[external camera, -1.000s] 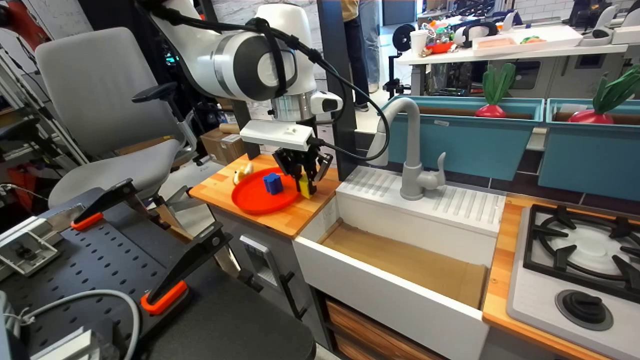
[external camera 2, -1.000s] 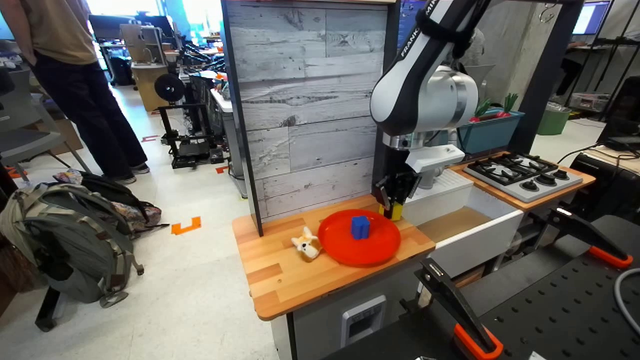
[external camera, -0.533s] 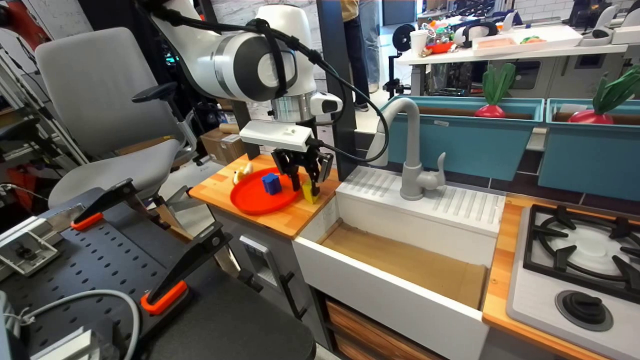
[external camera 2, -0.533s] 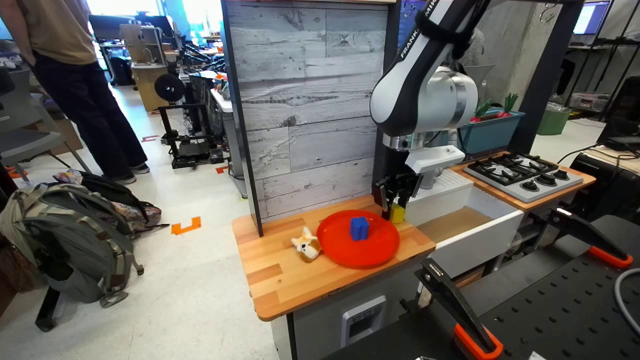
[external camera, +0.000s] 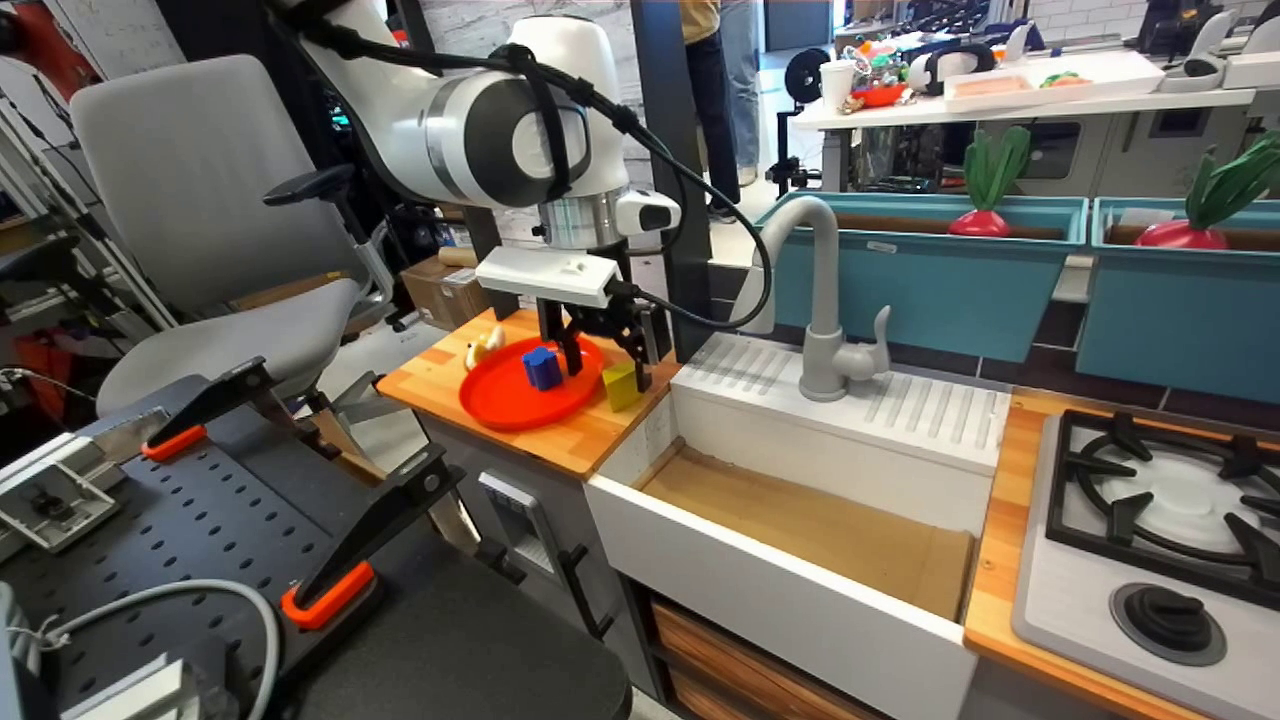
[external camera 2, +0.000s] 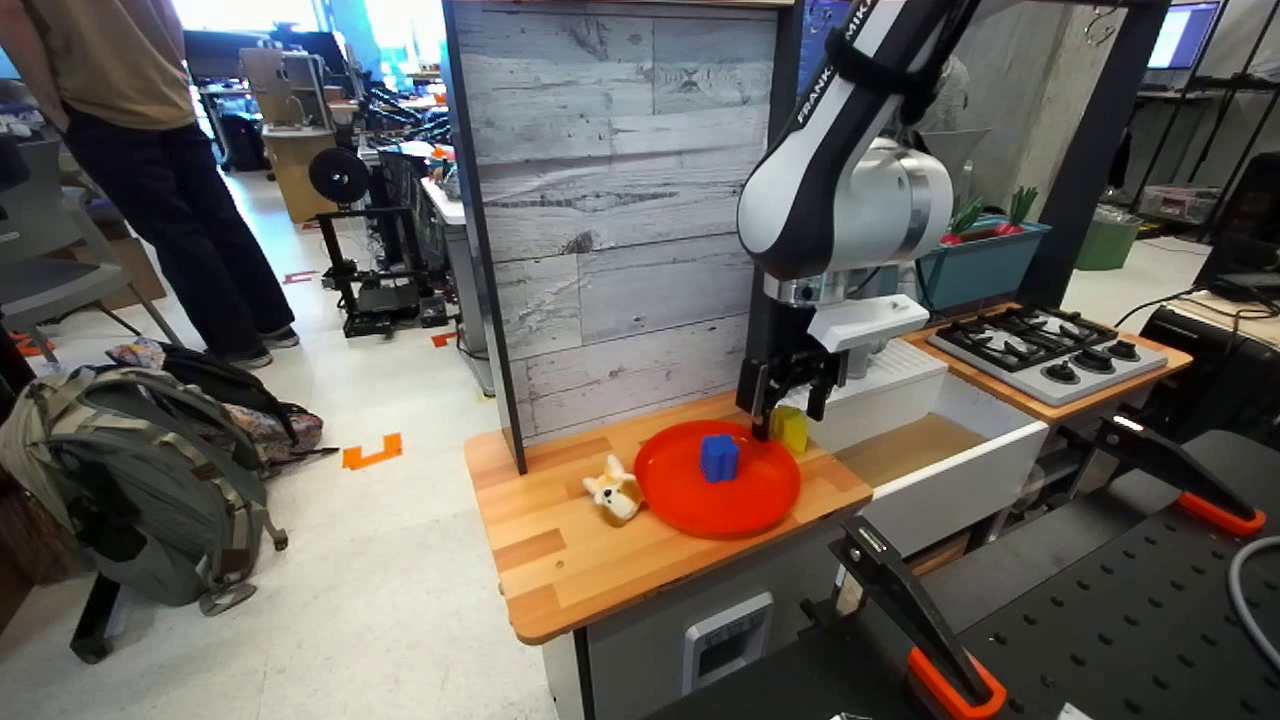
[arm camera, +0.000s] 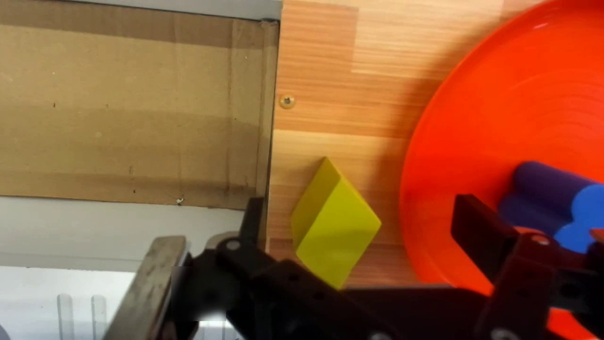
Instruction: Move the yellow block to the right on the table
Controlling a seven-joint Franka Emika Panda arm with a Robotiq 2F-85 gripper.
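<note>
The yellow block point(external camera: 620, 388) rests on the table point(external camera 2: 560, 565), the light tan wood, between the red-orange plate's edge and the sink. My gripper point(external camera: 608, 375) is spread wide just above it. In the wrist view the yellow block point(arm camera: 337, 226) lies between the two fingers, with a gap on each side, so nothing is gripped. One of the fingers point(arm camera: 479, 226) hangs over the plate's rim and the other is by the sink edge. The block's lower end is partly covered by the gripper's linkage there.
The red-orange plate point(external camera 2: 690, 505) carries a blue block point(external camera 2: 719, 457). A small plush toy point(external camera 2: 613, 490) sits beside the plate. On the block's opposite side is the white sink point(external camera: 780, 560) with its grey faucet point(external camera: 826, 290). A panelled wall point(external camera 2: 620, 250) rises behind the table.
A second ago the gripper was shut on the yellow block. Its fingers have since spread apart and risen slightly, leaving the block on the table. The plate has shifted very slightly.
</note>
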